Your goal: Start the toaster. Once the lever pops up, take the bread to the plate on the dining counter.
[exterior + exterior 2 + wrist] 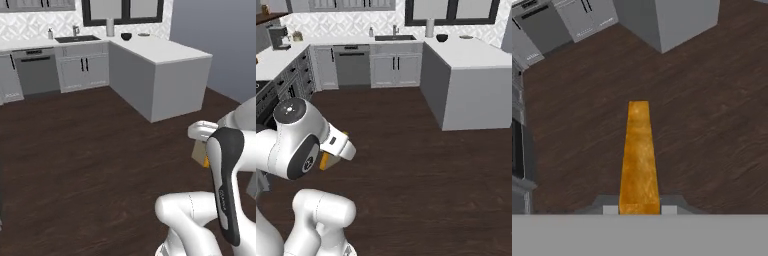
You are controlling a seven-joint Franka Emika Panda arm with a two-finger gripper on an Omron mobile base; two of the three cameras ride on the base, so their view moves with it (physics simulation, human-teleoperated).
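a: bread (639,155) status?
b: held. the gripper (639,210) is pinched on its near end, one dark finger tip (610,210) on each flat side, so the slice runs straight out from between the tips, edge-on to the hand camera. orange-tan, narrow, nothing touching its far end.

a: what is under it?
b: dark wood floor (712,125), well below and ahead of the gripper. the slice rests on nothing.

a: visible from the base cameras?
b: partly. in the left base view a small orange corner shows just beside the wrist, mostly hidden by the arm. in the right base view an orange bit pokes out below the white hand.

a: surroundings, relative to the gripper?
b: ahead and off to the right, a grey peninsula counter (165,80) with a pale top, well apart from the gripper. a dark bowl (126,36) sits on its far end. further ahead, against the back wall, grey cabinets (82,70), a dishwasher (35,70) and a dark sink (77,38) with a faucet. to the left in the right base view, a run of dark drawers (293,80) and a coffee machine (277,36) on the worktop.
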